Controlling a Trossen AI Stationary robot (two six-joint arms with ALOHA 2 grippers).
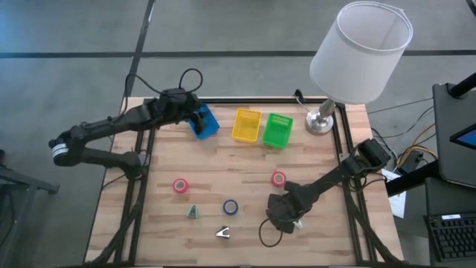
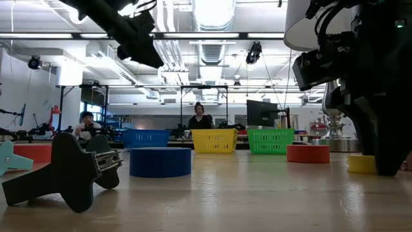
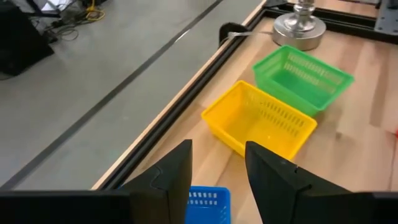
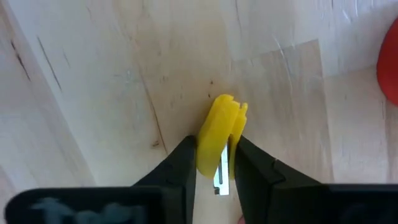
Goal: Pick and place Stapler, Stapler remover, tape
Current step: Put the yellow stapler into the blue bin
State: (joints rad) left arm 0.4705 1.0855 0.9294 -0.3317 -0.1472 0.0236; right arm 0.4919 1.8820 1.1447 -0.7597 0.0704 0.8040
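My right gripper (image 4: pixel 214 146) stands low over the table's near right part (image 1: pixel 285 214), shut on a small yellow stapler remover (image 4: pixel 219 127). My left gripper (image 3: pixel 217 168) is open and hovers above the blue bin (image 1: pixel 205 122) at the far edge. Three pink-red tape rolls (image 1: pixel 181 185) (image 1: pixel 278 179) and a blue roll (image 1: pixel 230 207) lie flat on the wood. A teal stapler remover (image 1: pixel 193 213) and a black one (image 1: pixel 223 234) lie near the near edge. No stapler shows. My right gripper pinches the yellow stapler remover between its two fingers, at the end nearer the wrist (image 4: pixel 211 158), with one finger on each flat side. The fingers come from above, pointing down, and lie along it. Its lower edge (image 2: pixel 362 165) appears to sit on the table.
Yellow bin (image 1: pixel 247 125) and green bin (image 1: pixel 277 130) stand side by side right of the blue one. A lamp base (image 1: pixel 320 123) sits at the far right corner, its white shade (image 1: pixel 361 52) overhanging. A black cable (image 1: pixel 269 232) loops beside the right gripper. People sit in the room beyond.
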